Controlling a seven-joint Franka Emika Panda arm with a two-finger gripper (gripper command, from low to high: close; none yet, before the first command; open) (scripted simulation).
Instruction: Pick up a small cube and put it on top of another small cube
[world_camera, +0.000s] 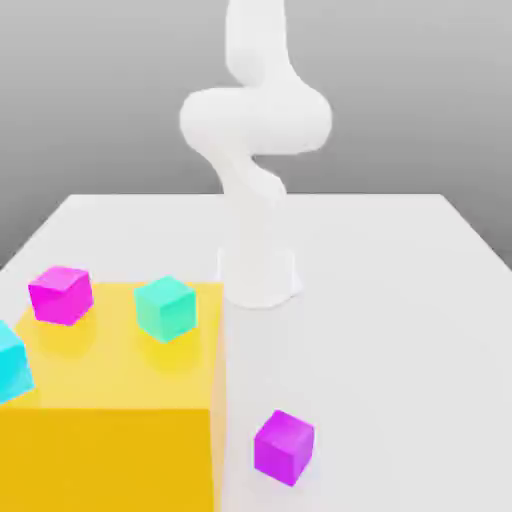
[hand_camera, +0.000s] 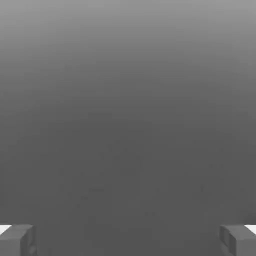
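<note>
The gripper (hand_camera: 128, 240) stands fully open and empty, its grey fingertips (hand_camera: 17, 239) wide apart. The small glossy purple-violet cube (world_camera: 284, 446) rests on the white table (world_camera: 400, 330), beside the large yellow block (world_camera: 110, 400). Probably rigid, light, slippery: grasp opposite flat faces squarely.

Small cube (world_camera: 284, 447) on table (world_camera: 400, 330), beside block (world_camera: 110, 420).

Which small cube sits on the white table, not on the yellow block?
The purple cube, alone on the table; the magenta cube and both teal cubes sit on the block.
</note>
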